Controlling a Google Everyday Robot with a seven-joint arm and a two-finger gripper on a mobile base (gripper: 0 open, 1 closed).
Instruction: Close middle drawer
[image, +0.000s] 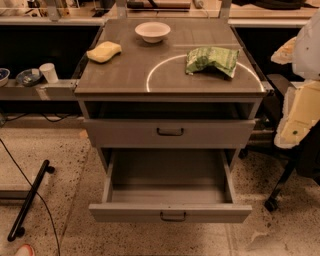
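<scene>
Nothing of the closing is judged done: the middle drawer (170, 186) is seen pulled far out of the cabinet (125, 75), while the gripper (299, 116), fully open, is held at the right edge, well apart from it.

On the bench (125, 75): sponge (104, 51) left, bowl (152, 31) far, bag (212, 60) right. Below, the middle drawer (170, 176) sticks out near; the pincer (300, 117) hangs right.
</scene>
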